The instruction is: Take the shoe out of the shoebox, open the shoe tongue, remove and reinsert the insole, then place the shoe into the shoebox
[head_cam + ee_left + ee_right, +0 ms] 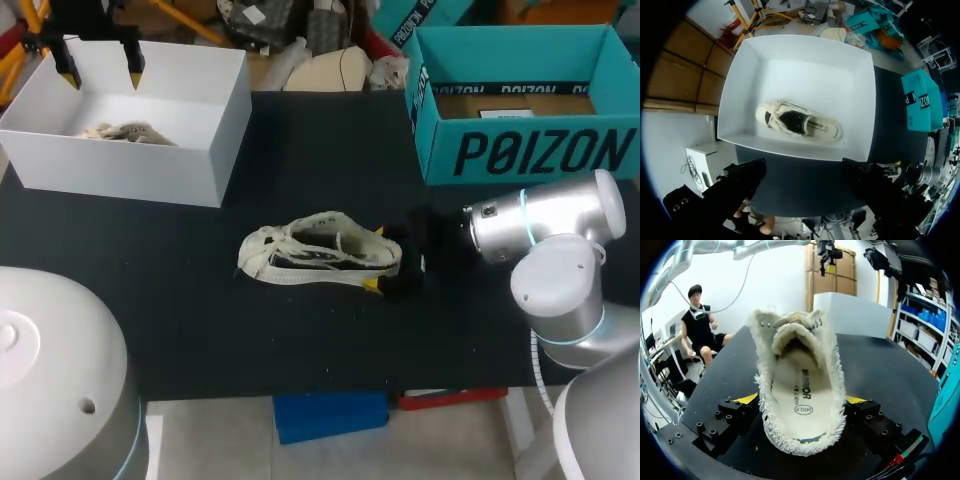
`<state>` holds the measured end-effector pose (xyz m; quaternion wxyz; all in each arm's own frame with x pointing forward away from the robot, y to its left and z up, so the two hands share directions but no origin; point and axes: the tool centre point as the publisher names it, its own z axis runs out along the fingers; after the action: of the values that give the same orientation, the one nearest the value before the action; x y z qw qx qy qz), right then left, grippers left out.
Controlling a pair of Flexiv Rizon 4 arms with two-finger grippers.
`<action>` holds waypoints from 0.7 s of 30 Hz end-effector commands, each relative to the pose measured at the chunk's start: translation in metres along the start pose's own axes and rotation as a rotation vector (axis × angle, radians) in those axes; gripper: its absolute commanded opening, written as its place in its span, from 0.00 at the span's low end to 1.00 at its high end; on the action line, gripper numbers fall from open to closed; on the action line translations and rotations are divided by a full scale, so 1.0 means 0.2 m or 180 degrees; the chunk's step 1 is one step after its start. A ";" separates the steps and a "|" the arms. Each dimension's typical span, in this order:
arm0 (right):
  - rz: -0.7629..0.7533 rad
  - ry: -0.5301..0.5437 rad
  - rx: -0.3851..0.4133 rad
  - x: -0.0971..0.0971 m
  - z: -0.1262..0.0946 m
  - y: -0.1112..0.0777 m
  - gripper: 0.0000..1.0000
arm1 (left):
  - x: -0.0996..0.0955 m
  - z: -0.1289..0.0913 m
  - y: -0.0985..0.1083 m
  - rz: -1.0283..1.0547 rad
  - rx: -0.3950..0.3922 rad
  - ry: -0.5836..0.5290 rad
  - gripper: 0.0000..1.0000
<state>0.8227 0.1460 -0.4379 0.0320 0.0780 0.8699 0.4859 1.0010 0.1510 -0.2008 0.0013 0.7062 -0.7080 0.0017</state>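
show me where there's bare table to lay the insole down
Bare table lies between the white box and the teal box, and along the near edge in front of the shoe. Also left of its toe. Crowded at the heel, where the right gripper clamps the shoe.

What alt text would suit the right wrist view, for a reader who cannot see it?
A cream shoe with frayed edges sits on the black table, its heel gripped by the right tool, with its opening and printed insole facing the camera. A white box stands beyond it.
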 end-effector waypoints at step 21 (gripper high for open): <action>0.0010 0.0018 -0.0020 -0.01 0.04 -0.03 0.00 | 0.34 -0.06 0.11 -0.0269 0.0057 -0.0035 1.00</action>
<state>0.8249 0.1470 -0.4418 0.0288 0.0772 0.8684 0.4890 0.9915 0.1077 -0.1849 0.0096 0.7320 -0.6811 0.0114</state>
